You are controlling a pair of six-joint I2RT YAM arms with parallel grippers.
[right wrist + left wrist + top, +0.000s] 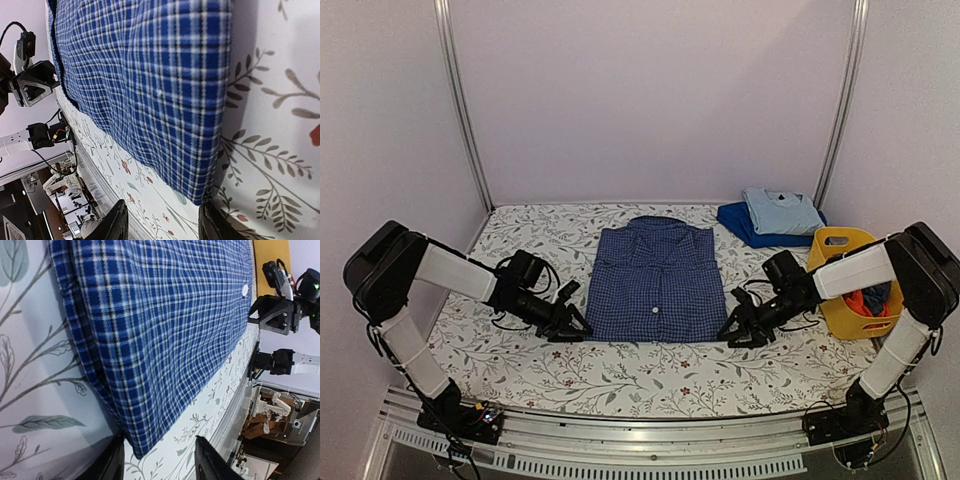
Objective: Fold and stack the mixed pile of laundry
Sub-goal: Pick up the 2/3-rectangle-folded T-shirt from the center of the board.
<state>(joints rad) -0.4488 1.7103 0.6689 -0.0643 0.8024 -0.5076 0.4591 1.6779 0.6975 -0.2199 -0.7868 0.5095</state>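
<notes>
Left gripper [576, 322] is seen low over the table [620, 375], jaws parted about halfway, nothing clamped. In its own wrist view the two fingers [112, 462] are spread to either side of one near corner of the blue checked shirt [160, 330]. That corner lies just ahead of the gap, and whether it is touched cannot be told.

Right gripper [732, 325] is placed at the other near corner, jaws likewise parted and nothing held. From its wrist view the shirt's corner is found just ahead of the gap, closer to one finger than the other.

(Each wrist camera also catches the opposite gripper, beyond the far side of the shirt.)

Only the overhead view gives the whole. The shirt is laid flat between the two grippers, folded to a rectangle, collar at the end away from them. Beyond the right gripper a light blue garment [780, 208] is stacked on a dark blue garment [745, 225]. Just behind that gripper's arm a yellow basket [840, 245] is set, with a red-orange cloth [868, 300] in it.
</notes>
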